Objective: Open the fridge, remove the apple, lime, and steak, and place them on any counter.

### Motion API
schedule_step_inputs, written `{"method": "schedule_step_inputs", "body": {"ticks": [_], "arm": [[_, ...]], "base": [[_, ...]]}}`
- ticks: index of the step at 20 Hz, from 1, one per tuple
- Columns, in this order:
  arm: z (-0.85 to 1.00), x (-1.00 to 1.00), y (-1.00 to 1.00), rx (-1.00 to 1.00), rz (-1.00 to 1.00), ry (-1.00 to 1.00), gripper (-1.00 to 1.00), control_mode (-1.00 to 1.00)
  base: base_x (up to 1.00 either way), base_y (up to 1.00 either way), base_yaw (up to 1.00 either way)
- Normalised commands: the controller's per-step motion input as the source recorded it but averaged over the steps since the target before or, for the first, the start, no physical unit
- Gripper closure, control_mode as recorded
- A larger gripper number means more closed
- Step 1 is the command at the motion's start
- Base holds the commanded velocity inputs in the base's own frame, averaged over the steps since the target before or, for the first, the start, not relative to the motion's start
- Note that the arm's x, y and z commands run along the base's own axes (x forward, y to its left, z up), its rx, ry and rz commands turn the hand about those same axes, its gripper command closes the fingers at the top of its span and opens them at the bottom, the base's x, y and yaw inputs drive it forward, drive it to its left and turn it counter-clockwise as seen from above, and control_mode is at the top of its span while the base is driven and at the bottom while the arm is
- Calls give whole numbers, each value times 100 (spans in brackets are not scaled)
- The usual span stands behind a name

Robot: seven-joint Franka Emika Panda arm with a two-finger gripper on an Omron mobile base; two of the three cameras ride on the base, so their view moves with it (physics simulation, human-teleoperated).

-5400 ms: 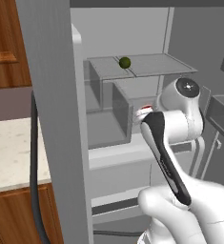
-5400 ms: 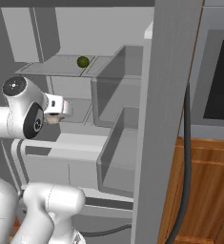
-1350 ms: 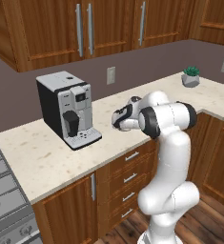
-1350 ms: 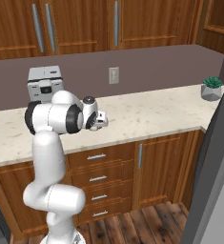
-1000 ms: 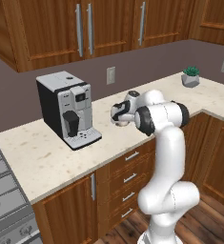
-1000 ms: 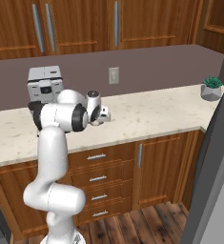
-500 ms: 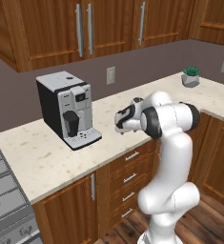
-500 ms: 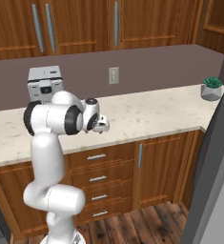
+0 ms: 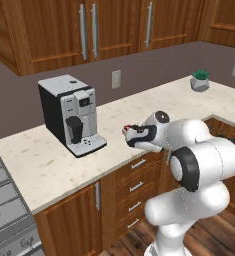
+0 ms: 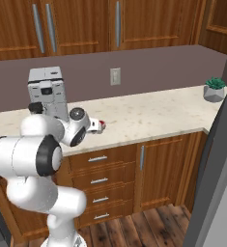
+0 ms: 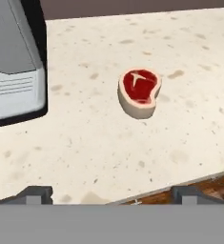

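Cream counter (image 11: pixel 108 143) carries the steak (image 11: pixel 139 92) at upper centre of the hand view, beside the coffee machine (image 9: pixel 71 114). Gripper (image 11: pixel 111 193) hangs released, fingers wide. Retreating low could nudge the steak or strike the machine.

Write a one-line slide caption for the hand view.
Steak lying on the cream counter beside the coffee machine, seen past the open, empty claw.
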Motion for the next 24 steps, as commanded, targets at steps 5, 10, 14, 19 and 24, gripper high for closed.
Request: {"method": "schedule_step_inputs", "body": {"ticks": [5,10,14,19,24], "arm": [[100,-61,55,0,20,3,-100,-100],[100,-51,26,0,16,9,-100,-100],[100,-99,-12,-5,0,14,-100,-100],[38,-96,-32,-9,-13,21,-100,-100],[0,-65,-49,-3,-22,25,-100,-100]], "base": [[0,0,0],[0,0,0],[0,0,0],[0,0,0],[0,0,0]]}}
